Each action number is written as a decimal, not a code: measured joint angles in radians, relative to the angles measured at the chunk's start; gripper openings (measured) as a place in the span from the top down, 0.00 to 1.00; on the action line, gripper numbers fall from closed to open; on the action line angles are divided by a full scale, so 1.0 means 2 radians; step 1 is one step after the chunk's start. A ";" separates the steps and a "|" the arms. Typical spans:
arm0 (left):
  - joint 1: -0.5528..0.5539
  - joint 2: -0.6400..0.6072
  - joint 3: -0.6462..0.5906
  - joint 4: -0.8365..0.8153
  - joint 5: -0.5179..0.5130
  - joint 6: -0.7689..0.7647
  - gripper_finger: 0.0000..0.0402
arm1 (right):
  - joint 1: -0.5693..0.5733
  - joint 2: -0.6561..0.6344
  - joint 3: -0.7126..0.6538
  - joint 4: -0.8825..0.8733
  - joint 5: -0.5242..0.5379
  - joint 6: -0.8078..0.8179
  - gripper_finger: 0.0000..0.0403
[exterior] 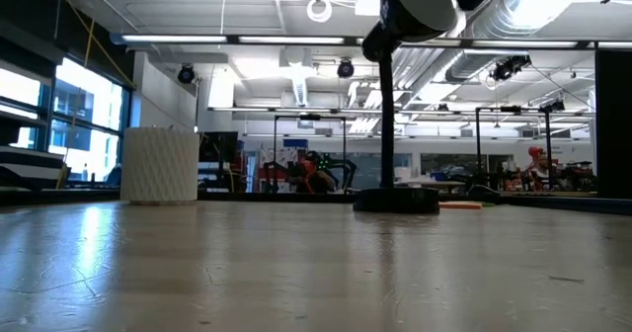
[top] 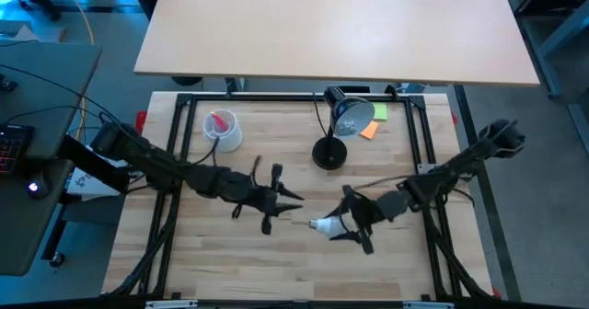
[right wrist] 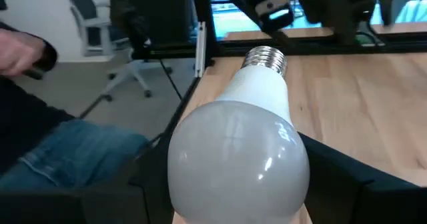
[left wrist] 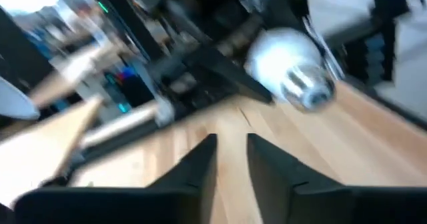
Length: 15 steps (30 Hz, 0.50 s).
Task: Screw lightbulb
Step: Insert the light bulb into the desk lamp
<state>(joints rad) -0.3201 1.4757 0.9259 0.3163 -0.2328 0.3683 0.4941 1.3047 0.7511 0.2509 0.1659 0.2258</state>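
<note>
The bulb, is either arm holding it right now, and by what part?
Yes. The right gripper holds the bulb by its round glass end, screw base pointing away. The left gripper holds nothing.

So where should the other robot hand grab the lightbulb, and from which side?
Probably on the silvery screw base: that end is still free. The right end effector already clamps the lightbulb by its round glass, base pointing toward the left end effector, so holding the base looks best.

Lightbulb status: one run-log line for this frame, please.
lightbulb: held by right gripper, base toward left gripper | left gripper: empty, apart | lamp: unscrewed
</note>
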 joint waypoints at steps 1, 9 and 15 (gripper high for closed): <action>0.001 0.000 0.010 -0.026 0.010 0.000 0.74 | -0.011 -0.004 0.000 -0.008 -0.012 -0.001 0.40; -0.013 0.002 0.026 -0.048 -0.029 0.140 0.51 | -0.093 -0.047 0.000 -0.019 -0.086 -0.031 0.40; -0.016 0.003 0.027 0.024 -0.079 0.178 0.47 | -0.124 -0.051 0.000 -0.026 -0.124 -0.025 0.40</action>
<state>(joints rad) -0.3525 1.4822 0.9791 0.3647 -0.3900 0.7250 0.2453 1.2022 0.7517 0.1990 -0.0825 0.1749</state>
